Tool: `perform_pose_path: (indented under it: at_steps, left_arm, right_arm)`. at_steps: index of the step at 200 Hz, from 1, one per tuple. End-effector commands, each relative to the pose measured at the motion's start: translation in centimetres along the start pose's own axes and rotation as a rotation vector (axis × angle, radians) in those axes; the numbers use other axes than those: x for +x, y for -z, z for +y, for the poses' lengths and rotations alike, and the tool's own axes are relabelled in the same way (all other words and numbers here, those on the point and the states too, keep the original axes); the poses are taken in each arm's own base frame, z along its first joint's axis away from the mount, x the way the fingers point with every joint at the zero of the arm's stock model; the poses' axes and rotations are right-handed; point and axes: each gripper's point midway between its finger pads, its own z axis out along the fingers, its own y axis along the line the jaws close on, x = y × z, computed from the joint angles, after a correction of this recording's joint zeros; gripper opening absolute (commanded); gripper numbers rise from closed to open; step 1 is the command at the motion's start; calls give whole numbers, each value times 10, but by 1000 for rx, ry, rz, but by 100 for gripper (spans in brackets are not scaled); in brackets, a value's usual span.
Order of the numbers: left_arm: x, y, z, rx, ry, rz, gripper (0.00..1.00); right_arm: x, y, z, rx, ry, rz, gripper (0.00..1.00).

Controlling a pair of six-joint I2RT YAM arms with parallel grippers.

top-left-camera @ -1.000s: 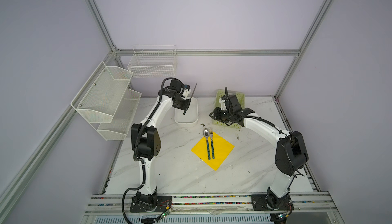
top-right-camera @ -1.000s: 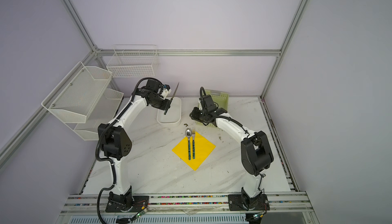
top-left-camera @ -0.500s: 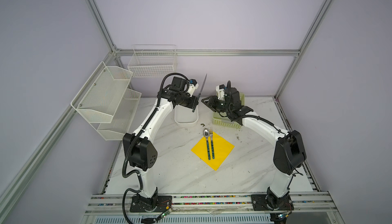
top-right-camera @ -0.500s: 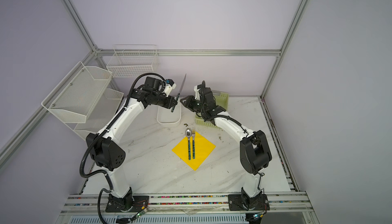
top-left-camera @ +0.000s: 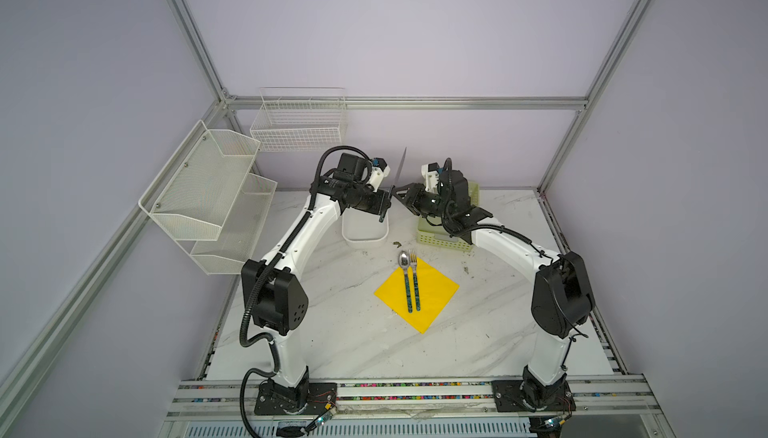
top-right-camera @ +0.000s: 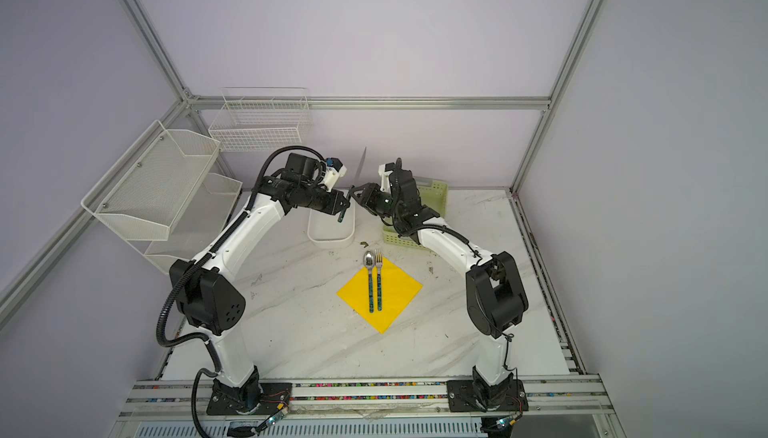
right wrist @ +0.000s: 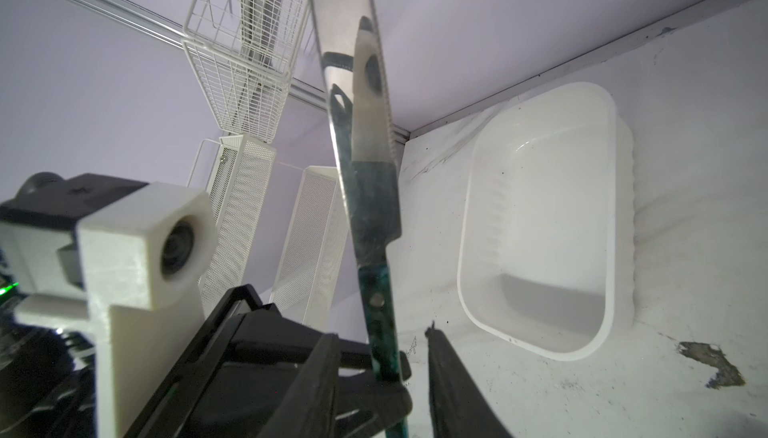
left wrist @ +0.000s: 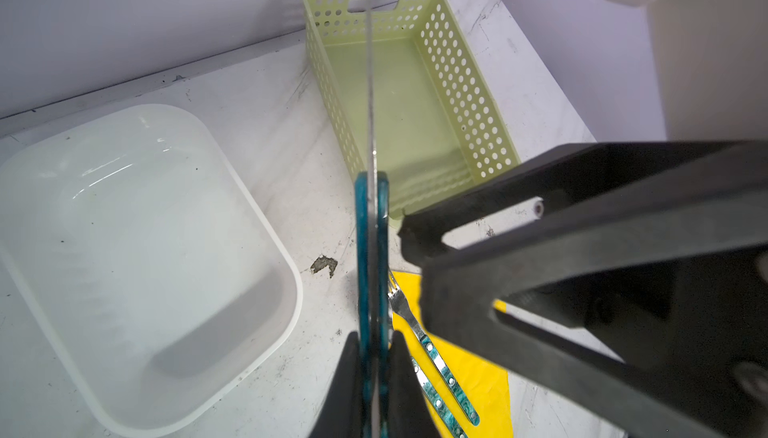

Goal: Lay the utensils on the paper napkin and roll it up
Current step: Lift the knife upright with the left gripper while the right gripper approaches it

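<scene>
A: Yellow, flat on the marble table [top-left-camera: 332, 344]: napkin [top-left-camera: 434, 290], set as a diamond, one corner toward the back wall.

B: Anything on it?

A: Spoon [top-left-camera: 403, 259] and fork [top-left-camera: 413, 255], side by side, handles toward the front and ending short of the near corner. Spoon bowl out past the far-left edge, over bare marble. Fork tines right at the far corner. More free yellow right of the fork than left of the spoon.

B: And the knife [top-left-camera: 400, 171]?

A: Up in the air, near upright, blade tip high. Teal handle pinched in the left gripper [top-left-camera: 386, 202], jaws closed tight on it.

B: Right gripper [top-left-camera: 401, 198]?

A: Part-spread and empty, facing the left one, fingertips [left wrist: 419, 234] just beside the handle. Touching or not, cannot tell.

B: Room around?

A: Below the two grippers, a strip of bare table between white tub [top-left-camera: 365, 238] and green basket [top-left-camera: 432, 238]. Tub well behind the napkin. Basket's front corner near the napkin's far corner, not touching. Wide open marble in front of the napkin and on both sides. Racks [top-left-camera: 208, 191] on the back-left walls, apart from both arms.
</scene>
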Motion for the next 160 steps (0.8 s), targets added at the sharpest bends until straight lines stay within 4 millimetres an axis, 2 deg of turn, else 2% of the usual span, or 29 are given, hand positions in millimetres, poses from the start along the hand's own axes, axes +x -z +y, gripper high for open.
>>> perform_pose_path:
  at_steps: [1, 71, 128, 160]
  left_arm:
    - [-12, 21, -19, 43, -20, -73, 0]
    - [-7, 21, -23, 52, -20, -64, 0]
    - [-7, 22, -22, 43, -16, -65, 0]
    - [-9, 25, -24, 42, -16, -73, 8]
  right_arm:
    - [-6, -2, 21, -66, 9, -12, 37]
    - [-7, -5, 21, -74, 6, -8, 33]
    - [-7, -5, 22, -74, 4, -9, 20]
    - [-8, -3, 24, -73, 5, -13, 12]
